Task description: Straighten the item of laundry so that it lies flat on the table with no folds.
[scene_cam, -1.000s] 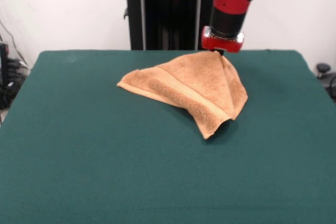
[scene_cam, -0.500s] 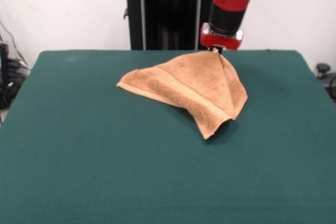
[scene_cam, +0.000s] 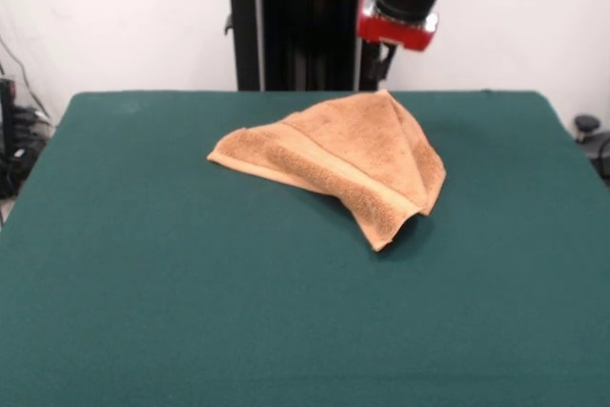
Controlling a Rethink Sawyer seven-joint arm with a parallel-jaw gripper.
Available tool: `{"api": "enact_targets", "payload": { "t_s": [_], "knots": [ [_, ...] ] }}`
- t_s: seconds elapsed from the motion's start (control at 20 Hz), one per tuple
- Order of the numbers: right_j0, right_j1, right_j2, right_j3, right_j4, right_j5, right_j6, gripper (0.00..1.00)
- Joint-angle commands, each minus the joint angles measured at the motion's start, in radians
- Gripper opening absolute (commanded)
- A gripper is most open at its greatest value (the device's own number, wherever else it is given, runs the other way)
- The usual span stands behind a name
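The item of laundry, an orange-tan terry towel, lies folded over itself in a rough triangle on the table, right of centre and toward the far side. Its woven band runs along the near edge, and one corner points toward the front. The far tip of the towel sits just under my gripper. The gripper hangs from the red wrist a little above that tip, dark against the black pedestal. Whether it still touches the cloth does not show.
The green table fills the view, with its far edge right behind the towel. Black equipment and cables sit off the left side, and a small dark object off the right.
The arm has risen and shifted slightly left, away from the towel's far tip. The towel has settled a little lower and to the left.
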Motion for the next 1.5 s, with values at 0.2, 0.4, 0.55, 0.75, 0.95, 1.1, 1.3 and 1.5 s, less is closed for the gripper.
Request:
{"api": "enact_targets", "payload": {
  "t_s": [0.2, 0.4, 0.55, 0.75, 0.95, 1.1, 1.3, 1.5],
  "knots": [
    [0.027, -0.072, 0.006, 0.032, 0.045, 0.175, 0.152, 0.0],
    [0.017, -0.068, 0.019, 0.044, 0.048, 0.159, 0.153, 0.0],
    [-0.012, -0.039, 0.056, 0.056, 0.073, 0.12, 0.155, 0.0],
    [-0.015, 0.005, 0.065, 0.059, 0.074, 0.06, 0.164, 0.0],
    [0.0, 0.028, 0.057, 0.039, 0.053, 0.054, 0.157, 0.0],
    [0.007, 0.033, 0.053, 0.032, 0.047, 0.04, 0.156, 1.0],
    [-0.019, 0.035, 0.091, 0.054, 0.09, 0.032, 0.169, 1.0],
    [0.004, 0.05, 0.095, 0.046, 0.109, 0.012, 0.193, 1.0]
  ]
}}
